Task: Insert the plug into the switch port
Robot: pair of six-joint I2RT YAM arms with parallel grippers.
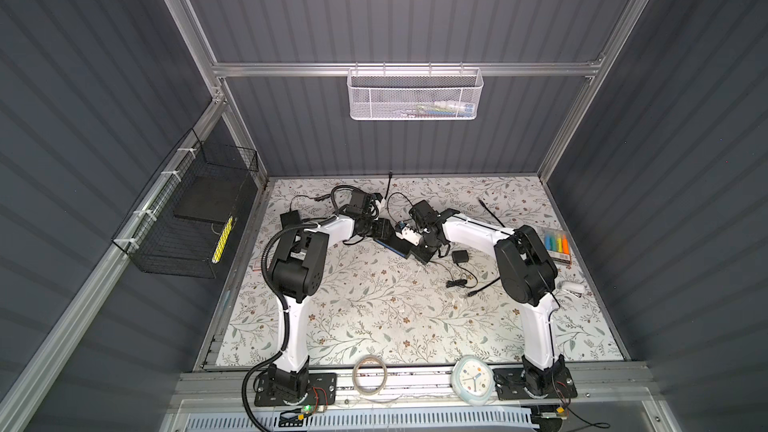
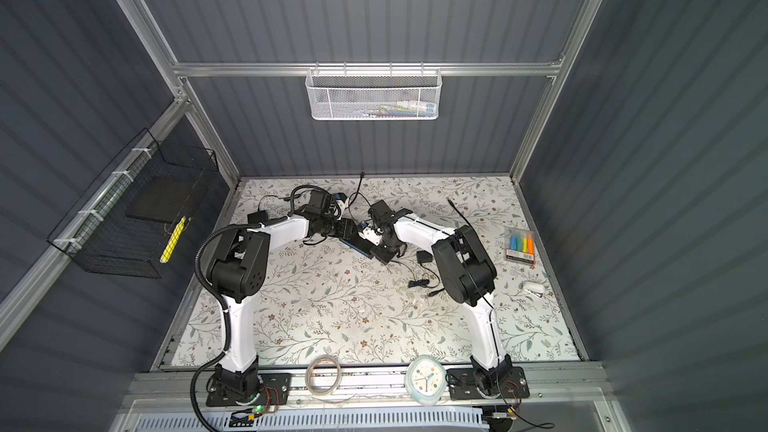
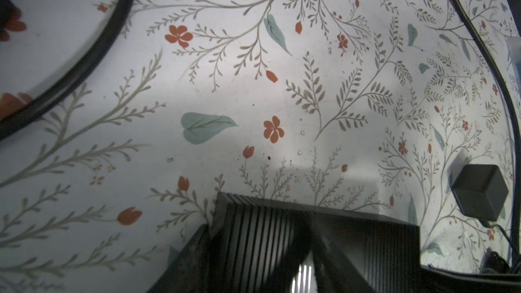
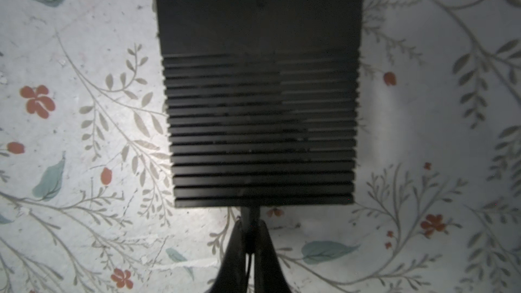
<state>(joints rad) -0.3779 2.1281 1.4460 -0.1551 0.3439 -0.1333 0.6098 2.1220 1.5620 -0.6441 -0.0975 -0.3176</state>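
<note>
Lying mid-table: one black switch [image 1: 400,248], ribbed on top, on the floral mat [image 1: 374,317], between the two grippers.
Arms: two, white and black, both reaching in to the switch.
Grip, left: the left gripper [image 1: 386,234] has its jaws spread across one end of the switch and clasps it. In the left wrist view one finger [image 3: 191,263] lies flush against the switch's side.
Grip, right: the right gripper [image 4: 251,225] is pinched tight on the plug [image 4: 251,213].
Plug: one thin dark stub, touching the middle of the switch's end edge. Whether it sits in a port cannot be told.
Adapters: two black blocks, one adapter [image 1: 460,256] beside the right arm and the other [image 1: 291,218] beside the left.
Baskets: two, a white mesh basket [image 1: 415,93] on the back rail and a black wire basket [image 1: 187,218] on the left wall.
Other items: one clock [image 1: 473,380], one tape ring [image 1: 370,374] and one marker pack [image 1: 557,245].
Right wrist only: the pinch on the plug.
Left wrist only: the finger against the switch.
Top views only: baskets, clock, tape ring, markers and both arms whole.
Writing: the clock face and the marker pack label are too small to read.
</note>
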